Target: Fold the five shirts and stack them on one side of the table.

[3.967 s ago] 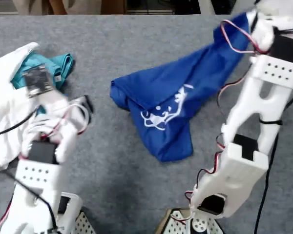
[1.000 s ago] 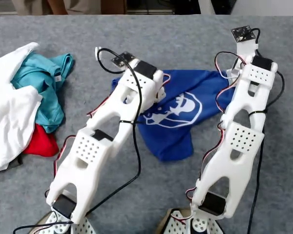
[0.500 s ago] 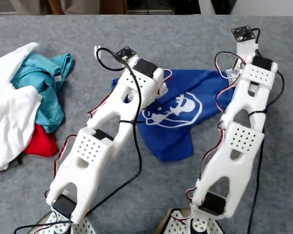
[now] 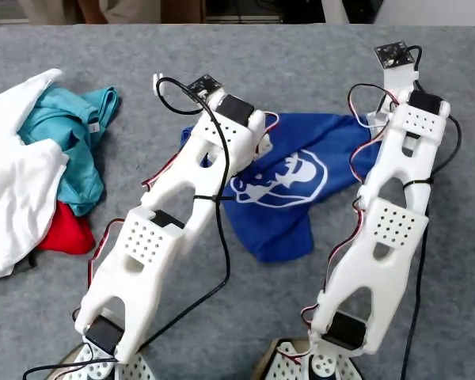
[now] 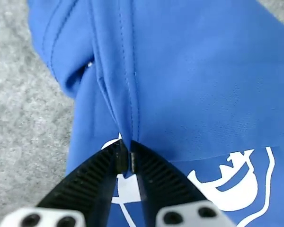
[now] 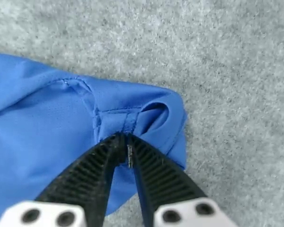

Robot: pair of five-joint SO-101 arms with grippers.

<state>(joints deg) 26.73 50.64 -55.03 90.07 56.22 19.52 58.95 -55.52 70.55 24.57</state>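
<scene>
blue shirt (image 4: 279,226): lies rumpled mid-counter between the two arms, white print (image 4: 289,178) facing up. It is a thin, smooth knit with stitched seams. It is probably light, limp and a little slippery, so it should sag and bunch wherever nothing supports it.
left pincer (image 5: 126,156): clenched on a raised pleat of the blue shirt along a double-stitched seam, just beside the print.
right pincer (image 6: 124,142): clenched on the blue shirt's seamed edge, beside a small looped opening at a corner bordering bare counter.
where to hold: seams and hems look the safest grip, being thicker and less prone to slip. Two holds well apart should draw the cloth flat.
waiting pile: white shirt (image 4: 16,190), teal shirt (image 4: 71,134) and red shirt (image 4: 63,229) overlap in a soft heap on the left arm's side.
counter (image 4: 301,71): grey, felt-like nap, likely to drag on cloth pulled across it.
</scene>
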